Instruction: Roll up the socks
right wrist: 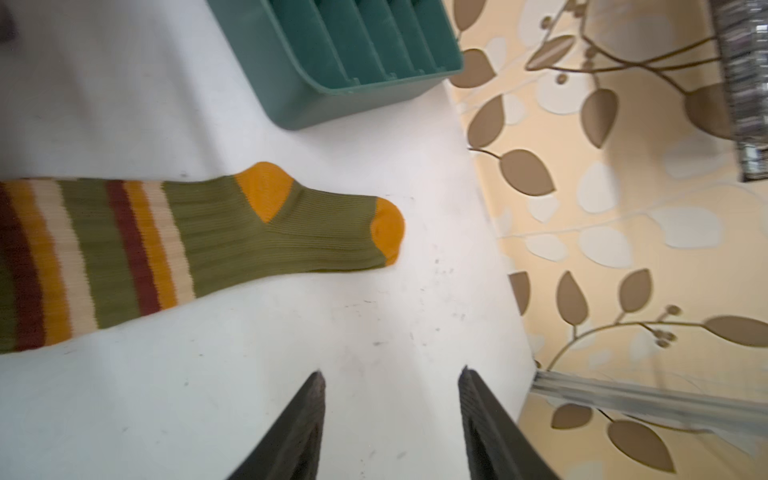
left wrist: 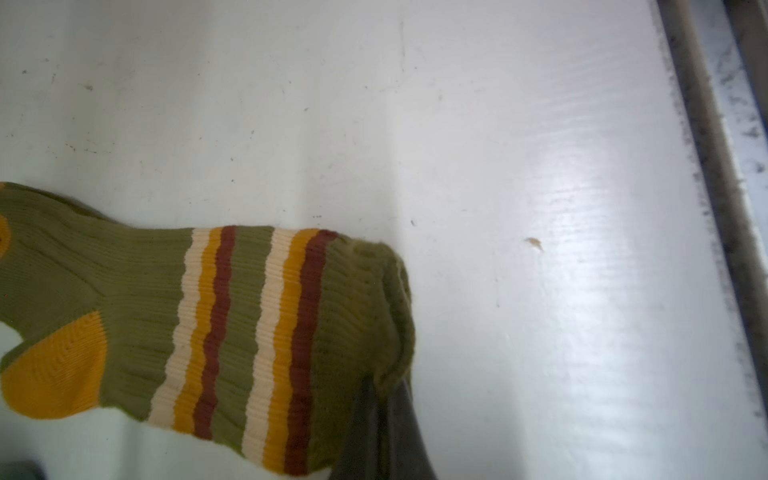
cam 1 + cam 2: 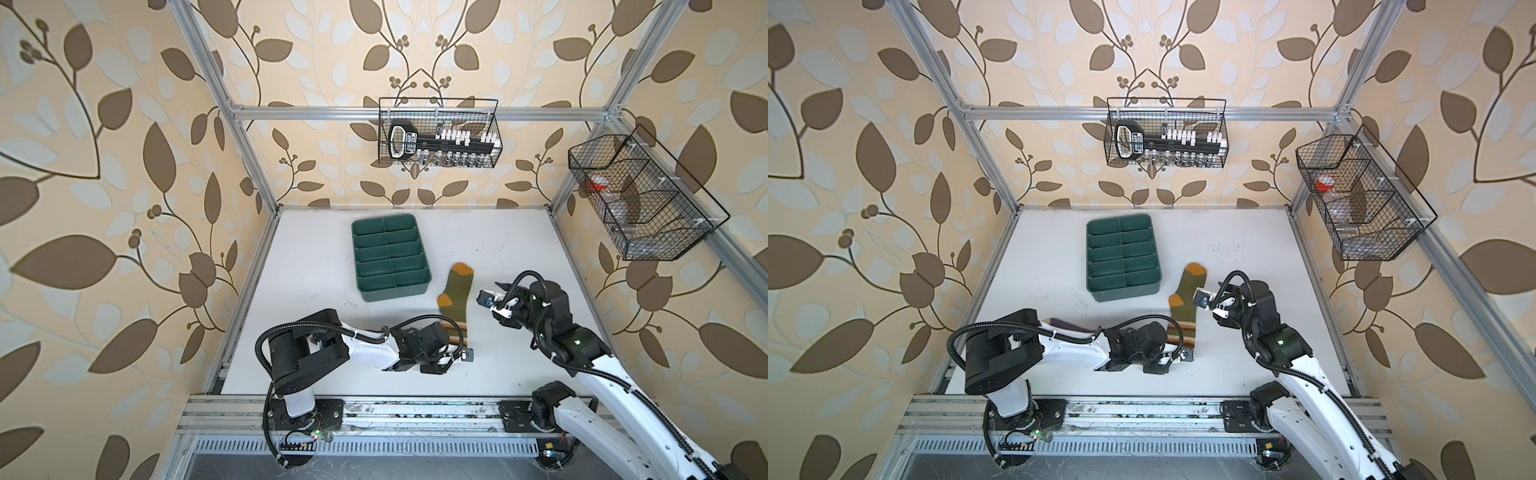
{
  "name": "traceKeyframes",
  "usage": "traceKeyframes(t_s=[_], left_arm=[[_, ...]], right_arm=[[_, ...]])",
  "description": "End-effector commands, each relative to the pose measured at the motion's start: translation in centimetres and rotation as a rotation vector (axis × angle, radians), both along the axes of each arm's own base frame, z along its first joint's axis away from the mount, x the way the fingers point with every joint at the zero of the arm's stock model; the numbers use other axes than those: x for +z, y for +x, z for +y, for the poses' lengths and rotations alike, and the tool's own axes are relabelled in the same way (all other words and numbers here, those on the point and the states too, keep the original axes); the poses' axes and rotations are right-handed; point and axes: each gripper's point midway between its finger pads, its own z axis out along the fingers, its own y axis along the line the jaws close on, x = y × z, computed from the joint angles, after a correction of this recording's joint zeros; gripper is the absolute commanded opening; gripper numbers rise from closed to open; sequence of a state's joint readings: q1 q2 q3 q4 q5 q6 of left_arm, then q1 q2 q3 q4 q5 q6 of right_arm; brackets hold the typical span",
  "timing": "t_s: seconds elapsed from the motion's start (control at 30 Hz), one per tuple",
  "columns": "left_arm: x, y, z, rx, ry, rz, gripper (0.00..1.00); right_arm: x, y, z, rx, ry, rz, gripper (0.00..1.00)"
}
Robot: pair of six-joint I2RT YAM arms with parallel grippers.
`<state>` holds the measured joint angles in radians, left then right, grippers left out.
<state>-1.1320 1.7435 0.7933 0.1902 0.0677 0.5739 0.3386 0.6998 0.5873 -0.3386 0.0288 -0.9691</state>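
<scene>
My left hand (image 2: 382,415) is clamped on the cuff, at 6 o'clock, of the green sock (image 3: 455,299), which lies flat on the tabletop (image 3: 498,232) with its toe toward 12. My right hand (image 1: 390,376) hovers half open and empty at its 3 o'clock. The roll is not yet begun; next I'd curl the cuff toeward.

I see a white table (image 3: 519,249) with a dark green tray (image 3: 395,293) standing at the far side, left of centre, divided into two columns of narrow slots. A silver metal frame (image 3: 311,113) boxes the table in, and beige wallpaper (image 3: 124,208) with brown leaves covers the walls. A black wire basket (image 3: 438,100) hangs from the far bar and holds a black tool rack (image 3: 440,143) set with small white pieces. A second wire basket (image 3: 665,245) hangs on the right rail. It is split into sections, and one holds a red-topped thing (image 3: 598,183) that I can't make out through the mesh.
</scene>
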Motion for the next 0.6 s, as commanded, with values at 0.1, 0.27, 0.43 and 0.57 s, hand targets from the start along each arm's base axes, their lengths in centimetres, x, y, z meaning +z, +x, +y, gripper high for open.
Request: traceKeyframes(t_s=[0.1, 0.27, 0.43, 0.57], left_arm=[[-1.8, -0.8, 2.1, 0.050, 0.067, 0.350, 0.00], [-1.6, -0.2, 1.8, 0.086, 0.078, 0.561, 0.00], [-2.3, 0.5, 1.8, 0.125, 0.088, 0.632, 0.00], [-2.2, 0.9, 1.9, 0.145, 0.068, 0.682, 0.00]], right_arm=[[3.7, -1.8, -0.9, 0.012, -0.033, -0.070, 0.52], [1.7, -6.5, 1.0, 0.242, -0.151, 0.059, 0.55], [-1.7, -8.7, 0.8, 0.321, -0.404, 0.103, 0.56], [-2.5, -10.4, 1.8, 0.392, -0.497, 0.099, 0.52]])
